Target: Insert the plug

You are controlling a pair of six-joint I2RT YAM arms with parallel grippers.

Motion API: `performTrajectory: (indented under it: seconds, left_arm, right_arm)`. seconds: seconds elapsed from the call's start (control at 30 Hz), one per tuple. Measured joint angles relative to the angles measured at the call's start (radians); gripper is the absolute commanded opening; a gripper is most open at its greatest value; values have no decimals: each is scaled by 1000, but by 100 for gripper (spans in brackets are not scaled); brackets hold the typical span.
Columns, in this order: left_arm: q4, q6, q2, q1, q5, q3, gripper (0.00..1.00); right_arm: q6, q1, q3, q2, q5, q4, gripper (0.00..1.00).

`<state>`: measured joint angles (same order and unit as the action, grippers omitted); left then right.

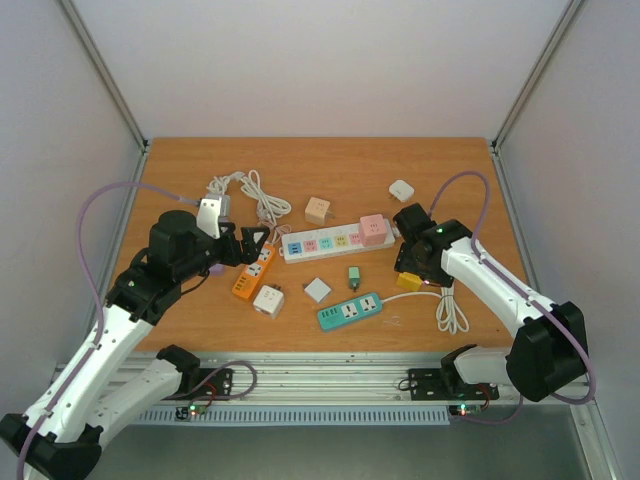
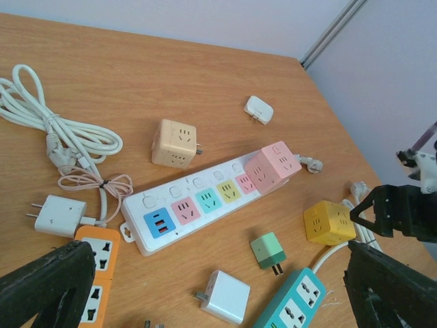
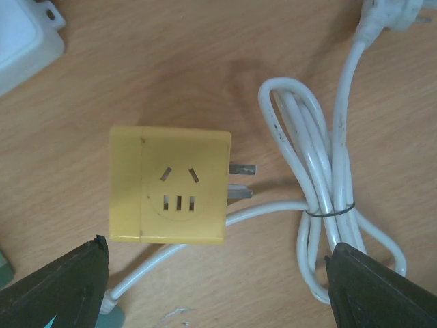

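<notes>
- Wooden table (image 1: pixel 330 165) first, with sockets and adapters scattered all over the middle of it.
- Right gripper (image 3: pixel 215 247) is hanging just over the yellow cube plug (image 3: pixel 171 184). On my wrist feed its fingers are spread wide, one on each side of the cube. Neither touches it, so it's got hold of nothing.
- Left gripper (image 1: pixel 256 246) is spread as wide as I ever see it, nothing between the fingers. It's parked above the top end of the orange power strip (image 1: pixel 253 272), pointing across at the long white power strip (image 1: pixel 325 243).
- That white strip runs slightly slanted across the centre, with a row of coloured sockets along its face.
- Teal power strip (image 1: pixel 350 311) lies closer to me, below the white one and well apart from it.
- A bundled white cable (image 3: pixel 321 191) sits just right of the yellow cube, cinched with a thin tie.
- The yellow cube itself lies on the table off the right end of the white strip, plugged into nothing. Socket face is up, and its metal prongs point sideways at the cable bundle.
- Pink cube (image 1: pixel 374 230) is seated on the right end of the white strip.
- Beige cube (image 1: pixel 317 210) sits loose just behind the strip.
- Little green plug (image 1: pixel 353 273) lies between the white and teal strips.
</notes>
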<state>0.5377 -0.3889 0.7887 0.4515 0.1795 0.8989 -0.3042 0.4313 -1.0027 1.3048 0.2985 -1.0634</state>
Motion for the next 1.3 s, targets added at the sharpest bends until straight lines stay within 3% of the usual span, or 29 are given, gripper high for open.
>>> performTrajectory:
  seconds: [0.4, 0.77, 1.03, 1.3]
  left_arm:
    - [-8, 5, 0, -5, 49, -13, 99]
    - [-10, 5, 1, -7, 37, -19, 100]
    - [-11, 5, 2, -7, 22, -21, 99]
    - [-10, -3, 16, -7, 26, -24, 99]
  right_arm:
    - [-43, 0, 45, 100, -32, 146, 86]
    - [-79, -10, 88, 150, -26, 210, 72]
    - [-92, -18, 125, 155, -35, 258, 51]
    - [-48, -23, 146, 72, -99, 275, 50]
